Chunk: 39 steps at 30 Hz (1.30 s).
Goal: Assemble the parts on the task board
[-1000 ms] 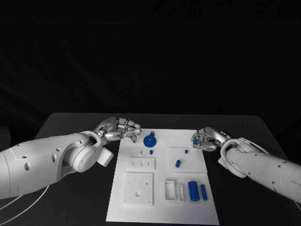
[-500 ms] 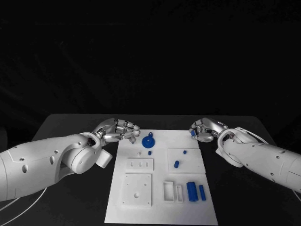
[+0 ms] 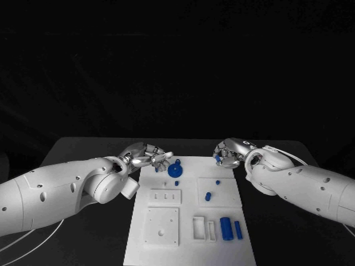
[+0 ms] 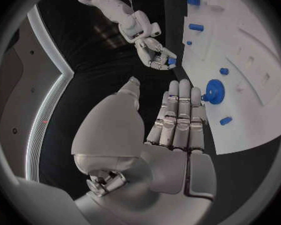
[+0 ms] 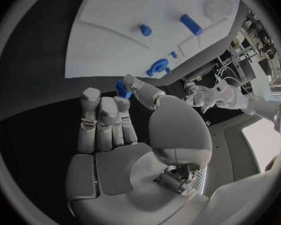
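A small blue part (image 5: pixel 123 89) is pinched in the right hand (image 3: pixel 228 153) above the task board (image 3: pixel 189 221)'s far right corner, while the open left hand (image 3: pixel 146 155) is held just left of the round blue part (image 3: pixel 175 169).

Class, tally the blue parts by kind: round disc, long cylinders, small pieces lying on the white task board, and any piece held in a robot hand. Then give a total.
Round disc: 1
Long cylinders: 2
Small pieces lying on the task board: 4
Held piece in the right hand: 1
Total: 8 blue parts
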Available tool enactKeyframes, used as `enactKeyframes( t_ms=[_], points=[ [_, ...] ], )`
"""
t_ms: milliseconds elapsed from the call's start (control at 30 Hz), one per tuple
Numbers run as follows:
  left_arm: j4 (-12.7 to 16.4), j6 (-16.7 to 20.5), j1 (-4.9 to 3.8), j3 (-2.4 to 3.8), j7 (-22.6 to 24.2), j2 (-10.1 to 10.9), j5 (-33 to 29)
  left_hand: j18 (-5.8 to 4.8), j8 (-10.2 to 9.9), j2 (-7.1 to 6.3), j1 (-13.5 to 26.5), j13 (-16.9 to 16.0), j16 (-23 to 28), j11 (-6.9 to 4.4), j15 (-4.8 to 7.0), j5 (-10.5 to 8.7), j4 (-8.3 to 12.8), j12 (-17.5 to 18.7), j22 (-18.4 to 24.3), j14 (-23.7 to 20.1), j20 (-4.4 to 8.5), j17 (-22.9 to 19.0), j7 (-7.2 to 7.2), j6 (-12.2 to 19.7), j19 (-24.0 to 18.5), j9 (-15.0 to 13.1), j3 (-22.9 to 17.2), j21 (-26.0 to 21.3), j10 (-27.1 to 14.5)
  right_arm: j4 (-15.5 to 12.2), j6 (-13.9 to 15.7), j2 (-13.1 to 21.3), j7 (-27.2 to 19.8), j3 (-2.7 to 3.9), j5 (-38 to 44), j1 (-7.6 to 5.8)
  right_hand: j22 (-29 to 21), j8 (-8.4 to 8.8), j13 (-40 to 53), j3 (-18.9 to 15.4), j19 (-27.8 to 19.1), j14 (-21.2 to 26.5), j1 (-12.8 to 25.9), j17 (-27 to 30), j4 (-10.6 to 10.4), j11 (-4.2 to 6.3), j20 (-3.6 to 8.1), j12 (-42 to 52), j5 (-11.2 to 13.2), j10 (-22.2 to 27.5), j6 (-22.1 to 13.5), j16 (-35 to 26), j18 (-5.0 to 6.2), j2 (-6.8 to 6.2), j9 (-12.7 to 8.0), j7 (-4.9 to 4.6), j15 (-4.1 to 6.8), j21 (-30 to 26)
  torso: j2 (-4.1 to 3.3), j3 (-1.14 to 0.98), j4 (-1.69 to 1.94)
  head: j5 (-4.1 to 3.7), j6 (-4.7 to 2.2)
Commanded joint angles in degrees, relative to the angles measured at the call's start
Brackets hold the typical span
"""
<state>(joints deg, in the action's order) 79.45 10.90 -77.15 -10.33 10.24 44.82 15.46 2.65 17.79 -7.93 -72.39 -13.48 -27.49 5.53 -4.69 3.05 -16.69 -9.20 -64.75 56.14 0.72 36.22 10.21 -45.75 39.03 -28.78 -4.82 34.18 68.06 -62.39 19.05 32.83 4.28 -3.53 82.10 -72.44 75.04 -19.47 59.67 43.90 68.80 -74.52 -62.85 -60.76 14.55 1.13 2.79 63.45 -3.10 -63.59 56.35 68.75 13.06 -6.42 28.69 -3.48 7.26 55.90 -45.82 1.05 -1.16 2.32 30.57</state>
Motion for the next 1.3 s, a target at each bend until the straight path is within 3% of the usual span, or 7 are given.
enactKeyframes(
  t_ms=[33,367,800,1000,1233,1267,1300],
  points=[
    [0.24,0.76,-0.08,0.04,-5.05,-0.60,1.71,0.64,0.05,0.49,2.34,-0.65,-1.36,-0.75,0.62,-0.26,-0.01,-1.16,-0.13,1.75,0.51,0.72,-0.12,-0.49,1.07,0.24,1.59,0.69,2.08,-2.89,-2.74,-0.15,6.05,0.00,6.55,-0.21,0.57,-0.39,-0.07,0.43,0.24,-0.06,-0.17,-0.07,-0.04,0.25,0.24,-0.29,0.29,-0.31,2.81,-0.25,1.94,-0.56,0.66,-1.54,0.29,0.16,0.41,0.16,-0.07,0.40,-0.06],
    [0.66,3.75,-0.08,0.03,-9.34,-2.29,1.86,0.96,0.20,1.85,3.85,-2.46,-4.68,-2.31,2.52,-0.26,-0.02,-3.43,-0.61,3.97,2.37,2.99,-1.12,-2.54,3.76,0.65,4.17,2.34,4.89,-9.70,-3.56,-2.35,11.06,-0.01,10.96,-1.16,0.46,-0.37,-0.21,1.14,0.48,-0.26,-0.13,-0.04,-0.29,0.31,0.13,-0.44,0.29,-0.58,3.08,-0.30,1.94,-0.97,0.65,-1.47,0.31,0.13,1.06,0.40,-0.05,1.49,-0.09],
    [0.79,6.07,-0.07,0.03,-11.85,-3.72,1.59,0.68,-0.30,3.40,0.34,-3.46,-6.06,-2.69,3.15,0.11,0.02,-4.43,-0.86,4.64,3.09,3.82,-1.33,-3.04,4.59,1.40,5.22,3.08,5.76,-11.96,-3.32,-5.54,12.89,-0.02,13.18,-1.15,0.43,-0.36,-0.27,1.39,0.66,-0.41,-0.10,-0.01,-0.41,0.33,0.05,-0.50,0.30,-0.74,3.21,-0.31,1.94,-1.08,0.64,-1.44,0.30,0.17,1.23,0.50,0.11,2.46,0.09],
    [1.29,5.04,-0.07,0.02,-13.04,-4.02,0.37,-0.15,-0.56,2.90,0.50,-4.64,-6.63,-2.77,3.13,15.64,0.06,-5.14,-0.72,3.82,3.38,3.93,-1.63,-4.96,3.67,2.36,5.80,2.94,4.70,-12.27,-3.14,-6.38,13.11,-0.02,13.96,-1.15,0.41,-0.36,-0.31,1.55,0.77,-0.48,-0.12,-0.01,-0.44,0.35,0.00,-0.53,0.30,-0.84,3.29,-0.31,1.94,-1.15,0.64,-1.42,0.31,0.19,1.23,0.53,0.01,2.75,0.19],
    [1.71,3.76,-0.07,0.01,-13.43,-4.08,-2.38,-0.60,-0.50,2.67,1.35,-5.79,-6.47,-2.48,2.61,29.04,0.10,-6.19,-0.63,2.62,2.87,3.60,-1.72,-5.64,1.90,2.10,5.27,2.41,2.82,-12.68,-3.17,-6.63,13.24,-0.02,14.35,-1.15,0.40,-0.35,-0.34,1.65,0.83,-0.51,-0.13,0.00,-0.45,0.36,-0.02,-0.55,0.30,-0.90,3.32,-0.31,1.94,-1.20,0.64,-1.42,0.32,0.20,1.24,0.48,-0.03,2.71,0.32],
    [1.73,3.39,-0.06,0.01,-13.20,-4.05,-2.75,-0.80,-0.19,3.00,2.19,-6.10,-6.49,-2.46,2.48,35.73,0.16,-6.57,-0.55,2.43,2.70,3.58,-1.88,-6.05,1.43,1.73,4.79,2.18,2.53,-12.64,-3.22,-6.66,13.24,-0.02,14.35,-1.15,0.40,-0.35,-0.34,1.66,0.84,-0.52,-0.13,0.00,-0.46,0.36,-0.03,-0.56,0.30,-0.91,3.33,-0.31,1.94,-1.21,0.63,-1.42,0.32,0.20,1.24,0.48,-0.02,2.70,0.34],
    [1.78,3.29,-0.06,0.01,-13.10,-4.01,-3.00,-0.86,-0.15,3.24,2.85,-6.30,-6.49,-2.42,2.43,38.41,0.20,-6.81,-0.56,2.25,2.68,3.56,-1.88,-5.98,1.15,1.49,4.59,2.11,2.19,-12.63,-3.30,-6.67,13.24,-0.02,14.35,-1.15,0.39,-0.35,-0.34,1.68,0.85,-0.52,-0.14,0.00,-0.46,0.36,-0.03,-0.56,0.30,-0.91,3.33,-0.31,1.94,-1.21,0.63,-1.42,0.32,0.20,1.23,0.48,-0.01,2.70,0.33]
  ],
)
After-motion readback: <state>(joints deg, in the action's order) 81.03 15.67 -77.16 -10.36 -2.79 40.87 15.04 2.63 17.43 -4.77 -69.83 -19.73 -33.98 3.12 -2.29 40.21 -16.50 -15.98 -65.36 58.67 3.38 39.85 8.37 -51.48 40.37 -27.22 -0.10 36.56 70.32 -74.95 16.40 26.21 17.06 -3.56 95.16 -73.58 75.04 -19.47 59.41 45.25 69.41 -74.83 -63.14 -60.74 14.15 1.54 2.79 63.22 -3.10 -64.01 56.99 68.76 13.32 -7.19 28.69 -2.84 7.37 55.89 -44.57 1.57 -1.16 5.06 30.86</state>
